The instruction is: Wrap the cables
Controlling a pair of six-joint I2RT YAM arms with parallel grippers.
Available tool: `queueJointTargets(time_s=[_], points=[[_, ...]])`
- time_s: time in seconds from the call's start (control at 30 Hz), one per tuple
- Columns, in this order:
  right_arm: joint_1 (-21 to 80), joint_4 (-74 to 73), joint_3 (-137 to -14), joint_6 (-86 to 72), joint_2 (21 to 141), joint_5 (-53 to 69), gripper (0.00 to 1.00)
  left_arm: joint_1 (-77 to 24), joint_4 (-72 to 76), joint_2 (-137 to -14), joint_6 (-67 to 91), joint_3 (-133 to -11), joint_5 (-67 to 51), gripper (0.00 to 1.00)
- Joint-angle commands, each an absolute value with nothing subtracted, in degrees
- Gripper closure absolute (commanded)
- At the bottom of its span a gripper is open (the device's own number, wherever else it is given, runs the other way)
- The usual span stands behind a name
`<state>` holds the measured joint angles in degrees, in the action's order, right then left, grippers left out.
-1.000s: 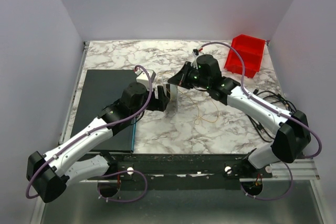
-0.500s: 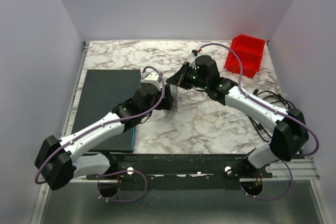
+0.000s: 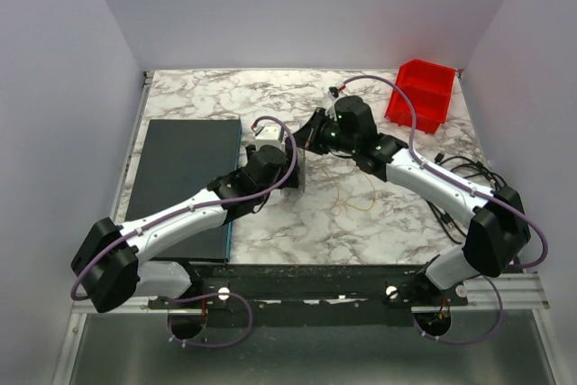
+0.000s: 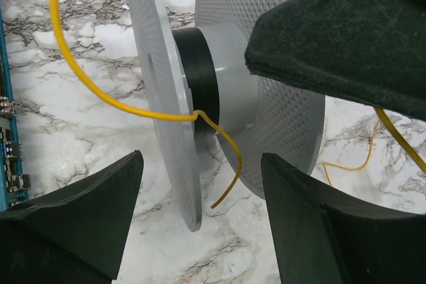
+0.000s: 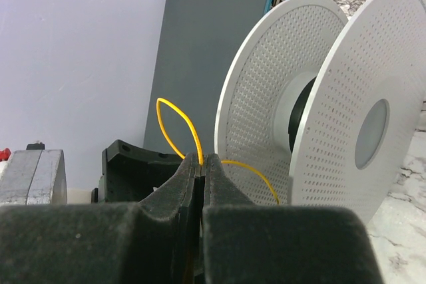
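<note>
A white perforated spool [image 3: 300,171] with a black hub [image 4: 200,64] stands on edge on the marble table. A thin yellow cable [image 4: 133,112] passes across the rim of the near flange, and its short free end hangs between the flanges. The rest of the cable lies in loose curls [image 3: 347,200] to the spool's right. My left gripper [image 4: 202,164] is open, one finger on each side of the spool's lower edge, touching nothing. My right gripper [image 5: 202,159] is shut on the yellow cable [image 5: 178,116] just above the spool [image 5: 333,98].
A dark flat box [image 3: 180,169] with a blue edge lies at the left. A red bin [image 3: 420,94] sits at the back right. Black cords [image 3: 460,169] trail along the right side by the right arm.
My left arm has lowered its open gripper at the spool. The right gripper has held its pinch on the cable almost in place.
</note>
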<state>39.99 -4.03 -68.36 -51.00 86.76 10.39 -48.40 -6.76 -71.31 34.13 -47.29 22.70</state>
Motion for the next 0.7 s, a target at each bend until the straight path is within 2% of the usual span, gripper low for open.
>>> queueJointTargets(time_s=[0.0, 0.2, 0.67], points=[[40.36, -2.75, -67.52, -51.06, 87.63, 11.52, 0.99, -49.78, -6.07, -73.58, 35.32, -49.70, 25.78, 0.28], [40.42, -2.86, -67.33, -50.81, 87.76, 11.60, 0.99, -50.79, -6.75, -75.44, 35.84, -51.16, 27.86, 0.32], [40.43, -2.86, -67.06, -50.72, 87.69, 11.86, 0.99, -51.06, -9.94, -77.95, 38.32, -53.13, 31.35, 0.61]])
